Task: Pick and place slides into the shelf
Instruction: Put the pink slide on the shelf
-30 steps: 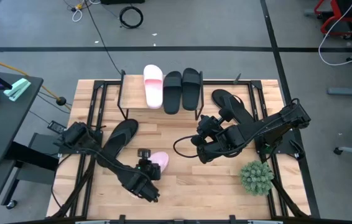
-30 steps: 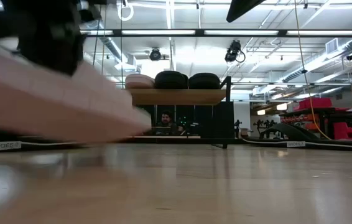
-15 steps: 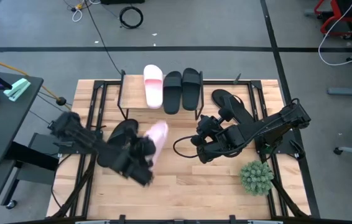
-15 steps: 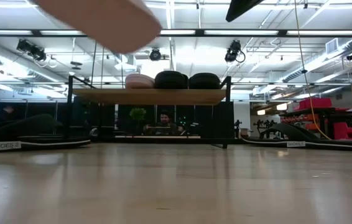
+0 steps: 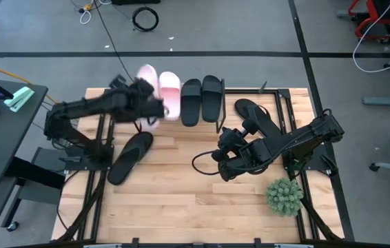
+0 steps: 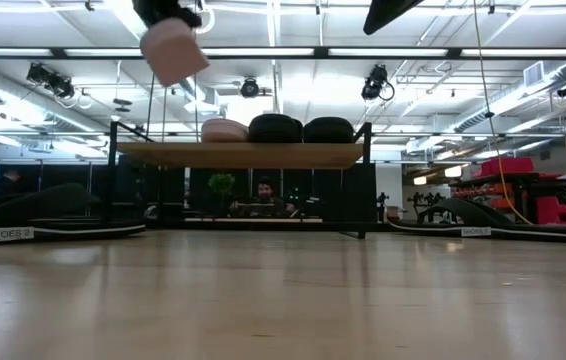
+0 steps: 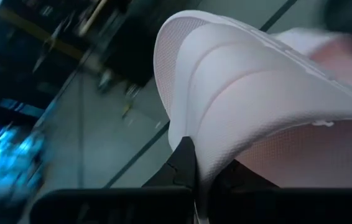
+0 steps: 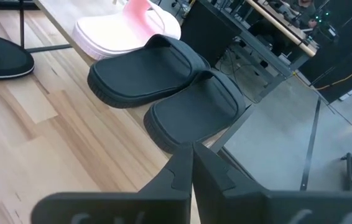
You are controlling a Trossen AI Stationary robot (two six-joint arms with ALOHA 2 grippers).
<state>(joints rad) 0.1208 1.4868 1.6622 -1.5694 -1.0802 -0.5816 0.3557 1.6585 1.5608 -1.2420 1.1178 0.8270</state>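
A pale pink rubber slide, clamped in the left pincer above the far-left end of the low wood-topped shelf, should be lowered level beside its shelved pink mate; the right pincer is shut.

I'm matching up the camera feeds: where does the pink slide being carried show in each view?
High: carried pink slide, upper left, beside the shelf's pink slide.
Low: top left, above the shelf.
Left wrist: fills much of the right half, in the left end effector.
Right wrist: not in it.
Shared landmark: the shelf's pink slide.
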